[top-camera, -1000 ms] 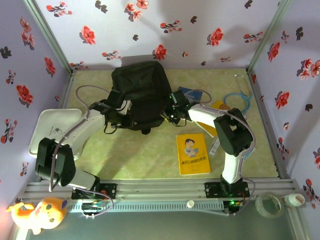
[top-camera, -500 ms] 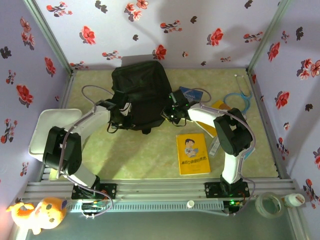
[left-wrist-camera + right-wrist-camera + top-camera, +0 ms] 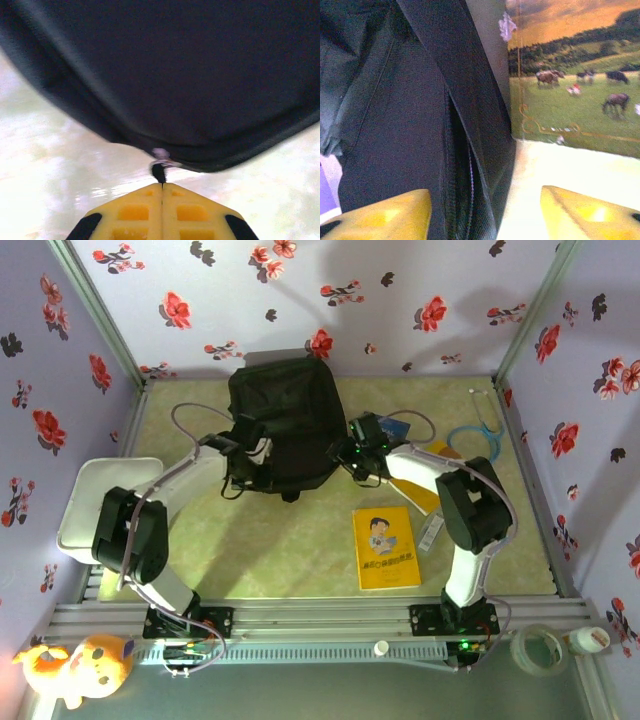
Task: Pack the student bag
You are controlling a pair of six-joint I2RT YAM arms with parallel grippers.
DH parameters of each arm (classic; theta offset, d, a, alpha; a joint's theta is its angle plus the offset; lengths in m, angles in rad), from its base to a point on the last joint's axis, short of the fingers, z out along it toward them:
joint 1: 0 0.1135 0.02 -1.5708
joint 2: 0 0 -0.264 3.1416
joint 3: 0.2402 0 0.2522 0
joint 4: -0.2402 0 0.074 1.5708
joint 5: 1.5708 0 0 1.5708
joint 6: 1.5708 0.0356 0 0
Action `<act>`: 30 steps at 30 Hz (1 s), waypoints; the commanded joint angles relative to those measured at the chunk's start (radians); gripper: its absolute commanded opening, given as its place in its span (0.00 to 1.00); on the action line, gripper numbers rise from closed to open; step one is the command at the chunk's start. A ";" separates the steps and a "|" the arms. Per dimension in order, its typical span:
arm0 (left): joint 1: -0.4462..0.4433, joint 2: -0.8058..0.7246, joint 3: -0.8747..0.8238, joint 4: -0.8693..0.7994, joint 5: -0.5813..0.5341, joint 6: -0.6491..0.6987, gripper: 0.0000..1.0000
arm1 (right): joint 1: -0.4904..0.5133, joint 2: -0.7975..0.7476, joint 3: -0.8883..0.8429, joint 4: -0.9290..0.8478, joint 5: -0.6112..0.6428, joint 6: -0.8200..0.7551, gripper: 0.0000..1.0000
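left tool [image 3: 161, 187]: closed on zip pull [image 3: 159, 171] at its tips | right tool [image 3: 485, 200]: open, edge of student bag [image 3: 283, 425] between its fingers [image 3: 385, 210] | student bag: just ahead of both tools | tip: pinch bag edge first, then pull zip slowly

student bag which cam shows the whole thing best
Top external: the whole student bag lies in view, outline and all. Left wrist gives a blurred close-up of its edge and zip pull; right wrist a close stretch of its side and zip.
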 commanded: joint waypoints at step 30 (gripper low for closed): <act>-0.125 -0.055 -0.047 0.170 0.201 -0.195 0.00 | 0.065 0.084 0.165 -0.089 -0.005 -0.038 0.48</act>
